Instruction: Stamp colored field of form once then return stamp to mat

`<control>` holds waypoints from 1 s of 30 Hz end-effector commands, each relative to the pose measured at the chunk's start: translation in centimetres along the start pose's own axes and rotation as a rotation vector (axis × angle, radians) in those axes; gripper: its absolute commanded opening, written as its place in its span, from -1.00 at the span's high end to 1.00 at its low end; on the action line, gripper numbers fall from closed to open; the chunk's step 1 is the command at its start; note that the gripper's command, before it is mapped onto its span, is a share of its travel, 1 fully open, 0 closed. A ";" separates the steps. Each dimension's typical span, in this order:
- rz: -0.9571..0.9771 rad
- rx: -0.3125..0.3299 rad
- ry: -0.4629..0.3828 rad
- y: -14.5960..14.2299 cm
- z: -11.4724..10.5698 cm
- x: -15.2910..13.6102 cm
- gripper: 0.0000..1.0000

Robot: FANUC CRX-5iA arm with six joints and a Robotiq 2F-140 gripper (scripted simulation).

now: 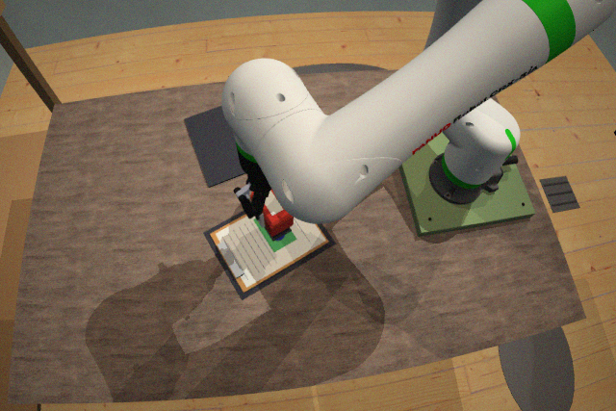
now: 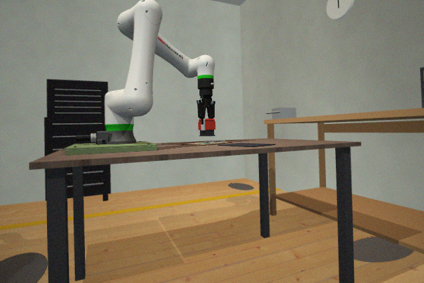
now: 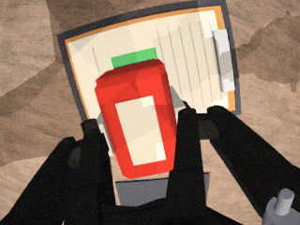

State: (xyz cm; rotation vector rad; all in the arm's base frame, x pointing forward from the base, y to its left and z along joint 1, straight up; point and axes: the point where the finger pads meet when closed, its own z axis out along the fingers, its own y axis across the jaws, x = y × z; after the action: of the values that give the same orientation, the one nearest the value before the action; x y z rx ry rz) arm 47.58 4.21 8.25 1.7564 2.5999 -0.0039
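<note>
My gripper (image 1: 258, 201) (image 2: 206, 116) (image 3: 142, 105) is shut on the red stamp (image 1: 276, 221) (image 2: 207, 124) (image 3: 139, 122), with one finger on each long side. The stamp hangs upright a little above the form (image 1: 248, 249) (image 2: 202, 144) (image 3: 187, 51), which lies on a clipboard. It is over the green field (image 1: 284, 243) (image 3: 133, 59), and only the field's edges show past it. I cannot tell whether the field under the stamp bears a mark. The dark grey mat (image 1: 209, 147) (image 2: 246, 144) lies bare behind the form.
The arm's green base plate (image 1: 473, 212) (image 2: 109, 148) sits at the table's right in the top view. The arm's forearm hangs over the form. The clipboard's metal clip (image 1: 231, 254) (image 3: 223, 56) is at its far end from the field. A black cabinet (image 2: 77, 101) and a second table (image 2: 342, 116) stand nearby.
</note>
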 end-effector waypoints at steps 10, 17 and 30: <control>0.312 -0.001 0.000 -0.3 -0.3 -15.9 0.58; 0.332 -0.001 0.000 -1.5 -0.1 -24.2 0.58; 0.332 -0.001 0.000 -1.7 0.2 -31.3 0.58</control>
State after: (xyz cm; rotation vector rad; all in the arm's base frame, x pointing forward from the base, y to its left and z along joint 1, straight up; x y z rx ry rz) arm 56.81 -23.55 8.25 2.1598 2.2698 -0.0023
